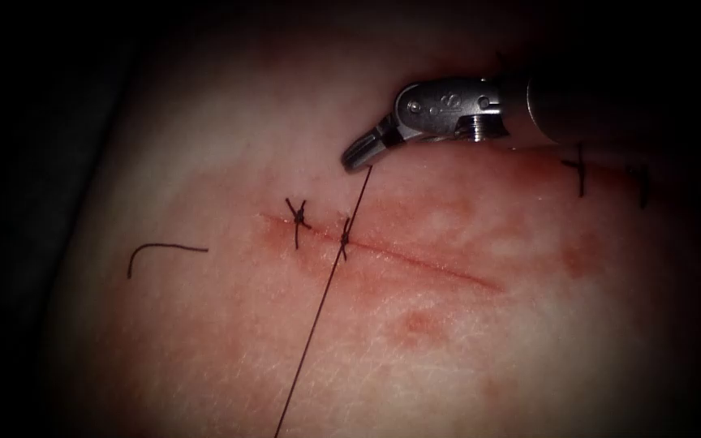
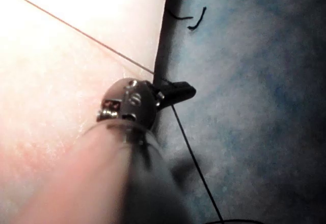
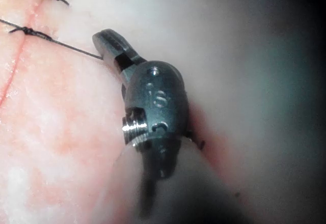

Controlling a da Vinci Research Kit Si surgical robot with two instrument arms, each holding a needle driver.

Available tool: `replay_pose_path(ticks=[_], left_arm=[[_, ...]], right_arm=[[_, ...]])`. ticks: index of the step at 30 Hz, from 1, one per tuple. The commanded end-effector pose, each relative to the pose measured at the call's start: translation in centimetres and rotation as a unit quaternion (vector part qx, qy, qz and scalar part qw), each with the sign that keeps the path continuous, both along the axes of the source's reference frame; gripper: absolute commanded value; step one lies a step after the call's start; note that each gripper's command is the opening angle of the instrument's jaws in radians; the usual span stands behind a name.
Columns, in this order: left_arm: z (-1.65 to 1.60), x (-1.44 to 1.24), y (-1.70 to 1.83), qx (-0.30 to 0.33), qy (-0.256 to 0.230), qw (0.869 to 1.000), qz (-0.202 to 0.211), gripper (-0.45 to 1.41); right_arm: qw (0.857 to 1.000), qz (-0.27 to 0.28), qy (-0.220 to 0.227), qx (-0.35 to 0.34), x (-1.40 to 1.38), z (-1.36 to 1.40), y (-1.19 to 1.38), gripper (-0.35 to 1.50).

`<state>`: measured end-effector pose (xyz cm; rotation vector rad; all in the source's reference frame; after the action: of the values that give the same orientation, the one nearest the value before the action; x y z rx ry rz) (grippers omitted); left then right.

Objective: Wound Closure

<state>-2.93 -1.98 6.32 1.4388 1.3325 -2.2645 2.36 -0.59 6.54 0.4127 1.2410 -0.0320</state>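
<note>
While the tissue (image 1: 415, 357) lay under both tools, these were the parts, largest first.

Tissue: pale pork belly, pink around the cut, with faint red fluid (image 1: 419, 323) stained on the surface to the right of the knots.
Blue cloth (image 2: 254, 107): lay beside the edge of the tissue in the left wrist view, with two short thread scraps (image 2: 196, 18) on it.
Right tool (image 1: 360, 154): came in from the right, above the cut; its jaws were closed on the thread, which left their tip taut. The right wrist view showed the same grip (image 3: 104, 43).
Left tool (image 2: 181, 90): sat at the edge of the tissue over the blue cloth; its dark jaws were closed on the thread, which ran on past them over the cloth.
Cut (image 1: 415, 258): a thin red line running left to right across the tissue, its right part unstitched.
Thread (image 1: 326, 284): one tight dark line from the right tool's jaws down through the second knot and on off the lower edge of the endoscope view.
Knots: a finished one (image 1: 298, 215) at the left end of the cut, a second (image 1: 344, 238) just to its right with the thread through it.
Loose thread end (image 1: 164, 253): a short curved piece on the tissue well left of the cut.
Far stitches (image 1: 579, 169): two dark thread ends under the right tool's shaft.
Needle: I could not tell where it was.
</note>
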Motion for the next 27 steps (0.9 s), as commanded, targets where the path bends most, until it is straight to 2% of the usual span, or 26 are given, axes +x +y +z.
replay_pose_path(ticks=[1, 2, 4, 6, 10, 13, 14, 17, 22, 23, 25, 27], left_arm=[[0.04, -0.07, 0.0, 0.001, 0.007, 1.0, -0.011, -0.45], [0.0, -0.07, 0.07, -0.007, 0.009, 1.0, -0.018, -0.45], [-0.07, -0.07, 0.21, -0.023, 0.012, 0.999, -0.035, -0.45], [-0.17, -0.06, 0.42, -0.038, 0.015, 0.997, -0.062, -0.45], [-0.37, -0.01, 0.83, -0.081, 0.022, 0.99, -0.113, -0.45], [-0.51, 0.0, 1.09, -0.103, 0.021, 0.984, -0.141, -0.45], [-0.64, -0.01, 1.28, -0.123, 0.022, 0.98, -0.156, -0.45], [-0.78, -0.03, 1.48, -0.143, 0.019, 0.975, -0.171, -0.45], [-0.91, -0.07, 1.73, -0.165, 0.021, 0.971, -0.171, -0.45], [-0.92, -0.07, 1.77, -0.168, 0.021, 0.971, -0.171, -0.45], [-0.93, -0.07, 1.86, -0.171, 0.023, 0.97, -0.17, -0.45], [-0.93, -0.05, 1.93, -0.174, 0.023, 0.97, -0.169, -0.45]], right_arm=[[1.0, 0.014, 0.011, 0.004, 0.08, 0.0, -0.04, -0.06], [0.999, 0.026, 0.02, 0.007, 0.09, -0.02, -0.05, 0.48], [0.998, 0.056, 0.039, 0.014, 0.1, -0.1, -0.06, 0.93], [0.994, 0.086, 0.058, 0.032, 0.1, -0.2, -0.07, 1.22], [0.985, 0.134, 0.094, 0.057, 0.03, -0.41, -0.01, 1.38], [0.978, 0.167, 0.105, 0.073, -0.05, -0.6, 0.08, 1.43], [0.973, 0.192, 0.106, 0.07, -0.13, -0.73, 0.14, 1.37], [0.966, 0.227, 0.11, 0.062, -0.25, -0.91, 0.23, 1.45], [0.966, 0.235, 0.093, 0.055, -0.31, -1.07, 0.1, 1.33], [0.968, 0.23, 0.086, 0.053, -0.29, -1.08, 0.06, 1.28], [0.974, 0.212, 0.071, 0.039, -0.25, -1.08, -0.04, 1.05], [0.98, 0.189, 0.051, 0.03, -0.19, -1.05, -0.14, 0.61]])
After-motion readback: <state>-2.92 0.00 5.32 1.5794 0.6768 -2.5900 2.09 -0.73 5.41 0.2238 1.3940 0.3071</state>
